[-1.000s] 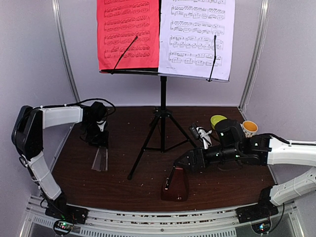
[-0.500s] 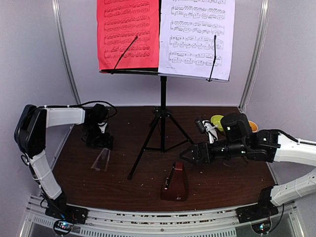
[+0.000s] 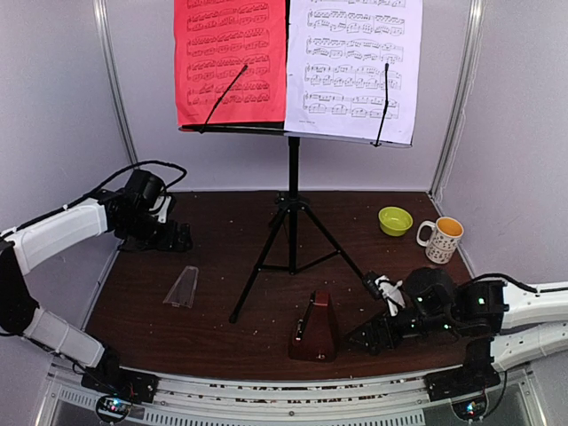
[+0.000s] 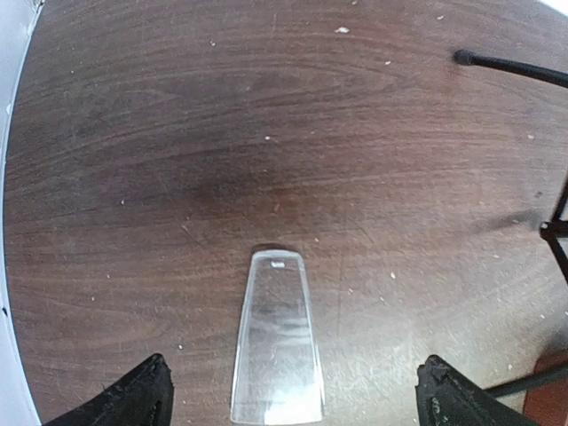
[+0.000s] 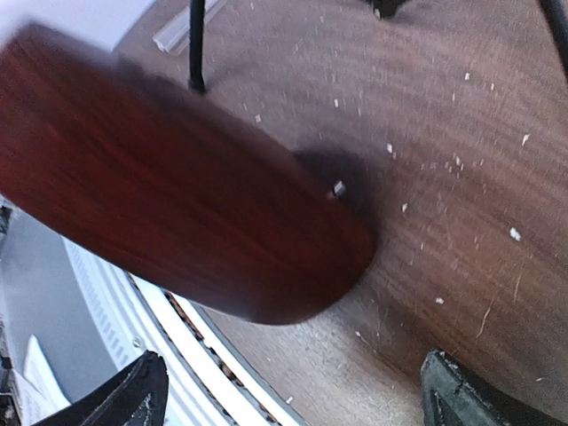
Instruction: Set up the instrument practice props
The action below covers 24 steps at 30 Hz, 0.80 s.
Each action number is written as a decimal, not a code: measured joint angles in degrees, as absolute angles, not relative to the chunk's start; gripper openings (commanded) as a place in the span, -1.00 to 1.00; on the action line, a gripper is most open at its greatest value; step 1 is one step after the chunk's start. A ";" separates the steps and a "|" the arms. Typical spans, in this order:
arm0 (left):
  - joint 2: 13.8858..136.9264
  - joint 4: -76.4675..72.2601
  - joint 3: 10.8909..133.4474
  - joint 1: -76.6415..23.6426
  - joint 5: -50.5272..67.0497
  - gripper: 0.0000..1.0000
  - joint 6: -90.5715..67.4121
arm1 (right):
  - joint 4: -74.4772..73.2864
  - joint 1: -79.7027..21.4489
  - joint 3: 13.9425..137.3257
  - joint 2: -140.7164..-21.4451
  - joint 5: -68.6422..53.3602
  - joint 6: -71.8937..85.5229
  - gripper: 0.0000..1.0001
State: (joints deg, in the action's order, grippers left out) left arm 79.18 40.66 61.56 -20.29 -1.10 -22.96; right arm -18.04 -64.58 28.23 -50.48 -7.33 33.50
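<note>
The black music stand [image 3: 292, 177] stands at mid-table with the red sheet [image 3: 229, 62] and the white sheet [image 3: 353, 67] side by side on its desk. Near the front edge the red-brown metronome [image 3: 315, 328] sits upright, uncovered. My right gripper [image 3: 362, 339] is low just to its right, open; in the right wrist view the metronome [image 5: 169, 204] fills the left, ahead of the open gripper [image 5: 293, 395]. The clear cover [image 3: 182, 288] lies flat on the left. My left gripper [image 3: 173, 238] hangs behind it, open; its wrist view shows the cover [image 4: 277, 342] lying free between the spread jaws of the gripper [image 4: 295, 397].
A small green bowl [image 3: 394, 219] and a spotted mug [image 3: 441, 240] stand at the back right. The stand's tripod legs [image 4: 510, 64] spread across the table's middle. The metal rail of the front edge [image 3: 284, 390] runs close to the metronome. Walls close in both sides.
My left gripper opened, let go of the clear cover and rose almost straight up; the cover now lies flat. My right arm swung down toward the front edge beside the metronome.
</note>
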 measured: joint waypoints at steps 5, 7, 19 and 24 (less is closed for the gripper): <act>73.65 40.03 58.50 -20.29 0.54 0.96 -23.46 | -14.48 -69.89 27.03 -56.34 -3.53 34.87 1.00; 72.34 39.66 57.80 -20.29 0.95 0.96 -23.70 | -12.25 -71.85 27.03 -59.48 -2.07 35.07 1.00; 67.96 39.00 55.68 -20.29 1.54 0.96 -24.53 | -7.03 -73.65 27.07 -68.16 6.48 38.46 1.00; 67.33 38.41 55.55 -20.29 2.02 0.96 -24.56 | -7.16 -73.32 27.07 -68.23 10.63 39.51 1.00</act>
